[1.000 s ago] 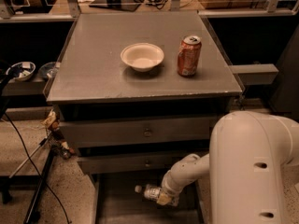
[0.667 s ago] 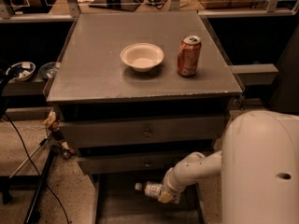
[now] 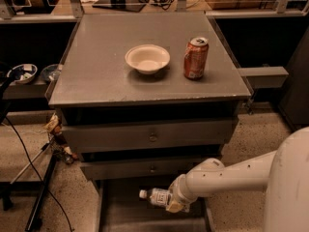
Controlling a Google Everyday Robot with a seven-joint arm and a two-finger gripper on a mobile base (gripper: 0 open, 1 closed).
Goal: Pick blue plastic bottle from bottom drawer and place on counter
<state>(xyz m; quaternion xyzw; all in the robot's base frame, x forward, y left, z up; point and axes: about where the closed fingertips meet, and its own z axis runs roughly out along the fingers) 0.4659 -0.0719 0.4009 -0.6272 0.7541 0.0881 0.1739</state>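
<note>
The blue plastic bottle (image 3: 155,196) lies on its side, white cap to the left, just above the floor of the open bottom drawer (image 3: 126,217). My gripper (image 3: 174,202) reaches in from the right on a white arm and is shut on the bottle's right end. The counter (image 3: 96,71) is the gray cabinet top above.
A white bowl (image 3: 147,58) and an orange soda can (image 3: 195,58) stand on the counter. Two closed upper drawers with knobs (image 3: 152,137) overhang the bottom drawer. Cables and a stand leg (image 3: 41,197) lie on the floor at left. My white arm body (image 3: 289,192) fills the lower right.
My arm body has swung right. The gripper and the bottle have stayed over the bottom drawer, perhaps slightly raised.
</note>
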